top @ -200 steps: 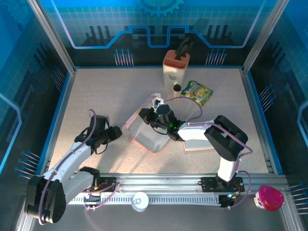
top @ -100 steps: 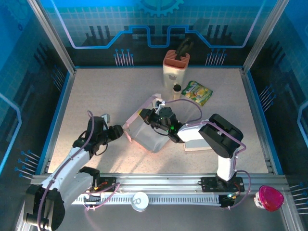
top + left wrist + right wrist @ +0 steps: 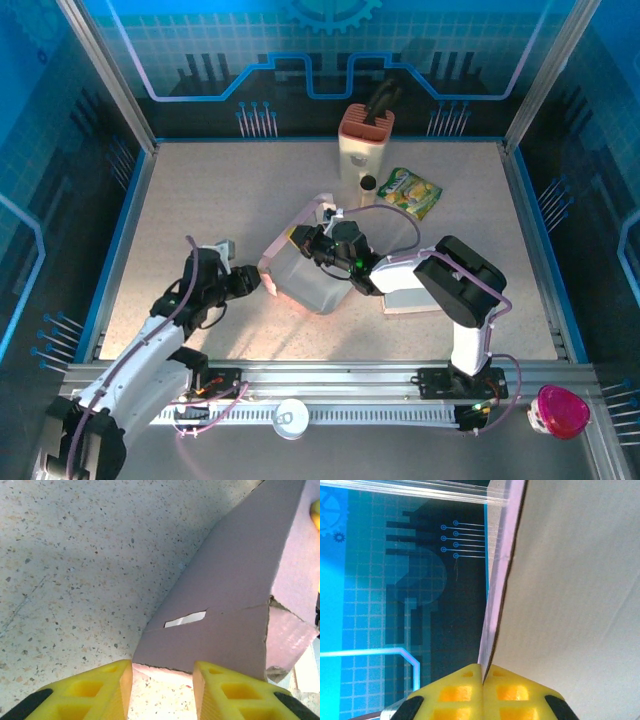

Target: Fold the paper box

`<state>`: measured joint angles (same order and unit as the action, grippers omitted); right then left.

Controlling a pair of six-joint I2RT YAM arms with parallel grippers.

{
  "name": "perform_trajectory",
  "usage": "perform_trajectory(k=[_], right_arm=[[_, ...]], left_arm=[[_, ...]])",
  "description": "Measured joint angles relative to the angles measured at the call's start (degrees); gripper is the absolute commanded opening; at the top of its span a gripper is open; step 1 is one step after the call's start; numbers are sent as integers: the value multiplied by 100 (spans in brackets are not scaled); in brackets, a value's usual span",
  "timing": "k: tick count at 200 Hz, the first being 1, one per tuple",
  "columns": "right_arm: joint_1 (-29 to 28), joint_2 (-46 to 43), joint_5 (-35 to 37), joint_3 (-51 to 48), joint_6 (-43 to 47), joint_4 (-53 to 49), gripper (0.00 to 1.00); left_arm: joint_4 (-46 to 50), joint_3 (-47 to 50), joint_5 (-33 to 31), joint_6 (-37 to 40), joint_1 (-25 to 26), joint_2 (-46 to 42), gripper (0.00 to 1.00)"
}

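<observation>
Left arm (image 3: 145, 345): white links, black joint housings, lavender cable looped along outside. Right arm (image 3: 465, 350): same build, bulky black elbow block, lavender cable arcing to wrist, green indicator light (image 3: 352, 266) on wrist. Black base blocks (image 3: 455, 383). Left gripper (image 3: 162, 690), right gripper (image 3: 482, 692): yellow fingers (image 3: 107, 695), square moulded recesses, black rounded backing at outer corners.

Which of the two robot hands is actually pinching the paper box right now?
The right gripper: its fingers are shut on a wall of the paper box. The left gripper is open at the box's lower edge.
</observation>
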<state>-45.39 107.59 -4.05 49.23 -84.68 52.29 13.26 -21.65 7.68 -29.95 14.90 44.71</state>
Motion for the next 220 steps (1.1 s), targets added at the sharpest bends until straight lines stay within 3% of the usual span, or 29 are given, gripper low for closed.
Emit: perform_trajectory(k=[220], right_arm=[[286, -33, -437, 37, -234, -173, 0]], left_arm=[[-1016, 94, -1054, 310, 1220, 748, 28]])
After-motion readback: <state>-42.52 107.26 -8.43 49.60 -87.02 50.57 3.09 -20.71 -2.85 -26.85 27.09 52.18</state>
